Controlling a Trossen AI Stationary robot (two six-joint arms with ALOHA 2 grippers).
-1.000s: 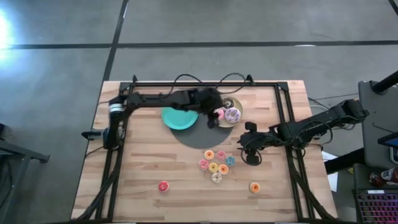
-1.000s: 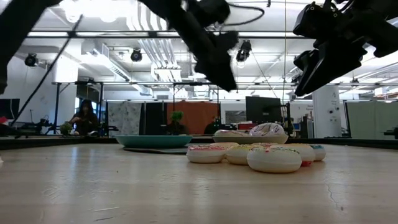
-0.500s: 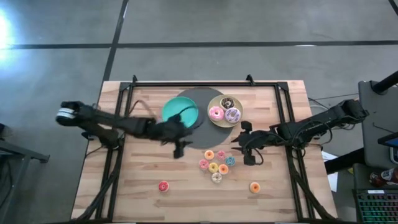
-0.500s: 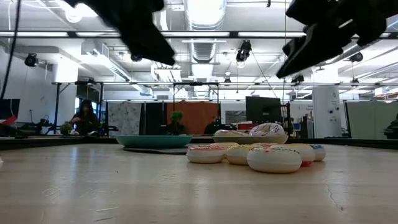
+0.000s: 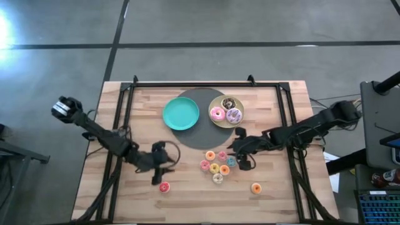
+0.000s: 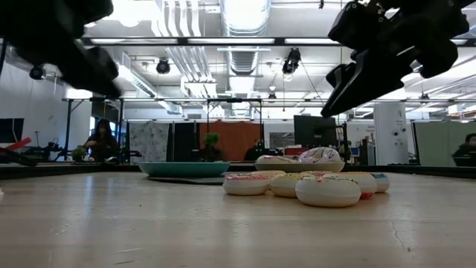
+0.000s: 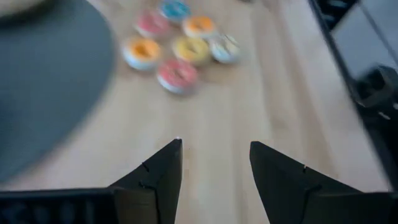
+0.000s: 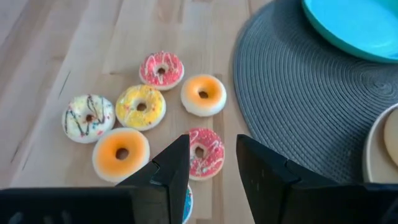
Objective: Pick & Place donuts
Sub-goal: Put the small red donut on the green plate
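Since the earlier high view the left tool has swung from the beige plate across the desk to hang just beside the lone pink donut; the right tool has crept a little toward the cluster of small donuts.

Both tools are empty, their fingers spread with a clear gap, as each wrist view shows.

The small donuts look light and rigid, with smooth frosting that may slip; their size suggests pinching across the outer edge, or one finger through the hole and one outside.

The cluster lies on bare wood just off the dark round mat. In the right wrist view a red-and-white donut sits just ahead of the gap between the fingers. Three larger donuts lie on the beige plate, beside the teal plate.
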